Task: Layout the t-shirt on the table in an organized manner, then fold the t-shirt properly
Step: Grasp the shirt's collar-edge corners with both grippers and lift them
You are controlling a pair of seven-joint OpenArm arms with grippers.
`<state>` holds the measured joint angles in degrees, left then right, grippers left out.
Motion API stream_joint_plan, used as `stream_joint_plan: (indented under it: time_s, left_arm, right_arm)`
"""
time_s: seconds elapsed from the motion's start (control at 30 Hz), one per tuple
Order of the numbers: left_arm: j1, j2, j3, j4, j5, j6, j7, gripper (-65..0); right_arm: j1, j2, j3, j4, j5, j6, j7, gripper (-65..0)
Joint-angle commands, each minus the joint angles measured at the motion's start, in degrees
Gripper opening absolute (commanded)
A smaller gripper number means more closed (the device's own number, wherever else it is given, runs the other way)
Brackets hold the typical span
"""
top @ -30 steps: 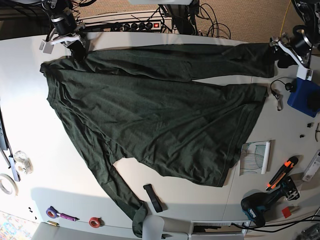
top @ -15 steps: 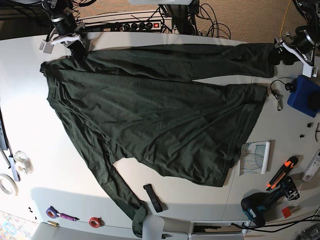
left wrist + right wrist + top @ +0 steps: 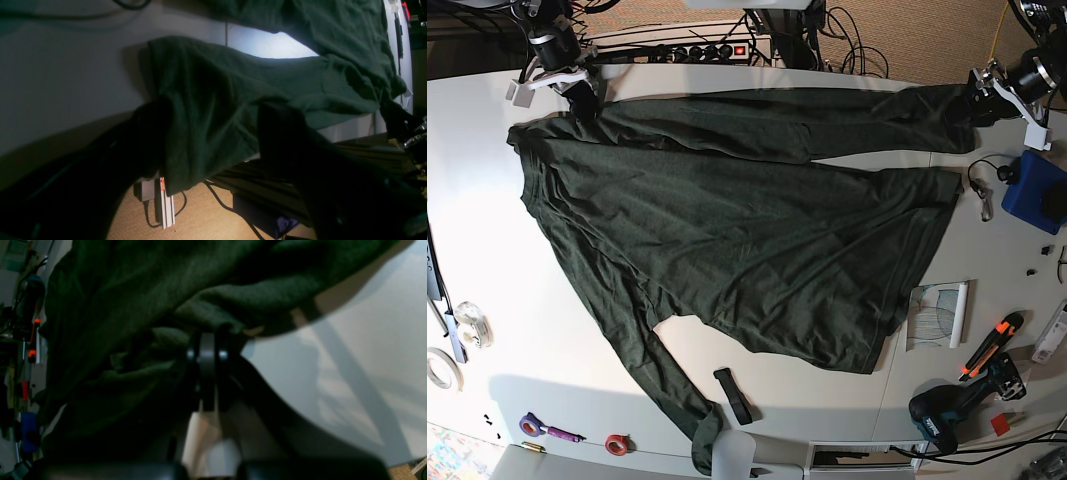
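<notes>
- Right gripper (image 3: 581, 100): we see black fingers on a white angular bracket, with a black cylindrical wrist behind it and dark cables running off.
- Close up, its fingers (image 3: 186, 386) are matte black, with a round grey-and-black disc at the joint.
- Left gripper (image 3: 980, 103): same build, with a white bracket and a black round housing.
- Its fingers (image 3: 283, 133) are broad, black and blurred, too dark for us to see detail.
</notes>
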<state>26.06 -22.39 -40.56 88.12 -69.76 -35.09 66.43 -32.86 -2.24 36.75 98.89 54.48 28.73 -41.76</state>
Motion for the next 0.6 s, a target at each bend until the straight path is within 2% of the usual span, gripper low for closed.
stream_joint_plan:
  time_s: [0.0, 0.1, 0.3, 0.4, 0.43, 0.57]
  left_arm:
    - [0.59, -0.63, -0.07, 0.26, 1.57, 0.55, 2.4, -21.9]
    - [0.59, -0.63, 0.35, 0.26, 1.57, 0.57, 3.1, -26.7]
    - [0.11, -0.63, 6.78, 0.26, 2.54, 1.49, 2.38, -27.0]
    - [-0.98, -0.63, 8.74, 0.26, 5.35, 2.32, 1.31, -27.4]
    - [-1.27, -0.63, 8.9, 0.26, 5.73, 2.32, 1.25, -30.4]
    - [-1.49, -0.83, 8.85, 0.28, 5.44, 3.13, 0.59, -49.7]
  right_arm:
    - [-0.28, 0.35, 0.31, 0.76, 1.2, 0.83, 1.05, -65.0]
    - [-0.28, 0.35, 0.26, 0.76, 1.18, 0.83, 1.03, -65.0]
    - [-0.31, 0.35, -1.64, 0.76, 1.16, 0.83, 1.03, -65.0]
    - [-0.33, 0.33, -3.13, 0.76, 1.09, 0.83, 1.03, -65.0]
    - [-0.31, 0.33, -3.45, 0.76, 0.9, 0.83, 1.05, -65.0]
    - [-0.31, 0.37, -3.28, 0.76, 0.9, 0.83, 1.14, -65.0]
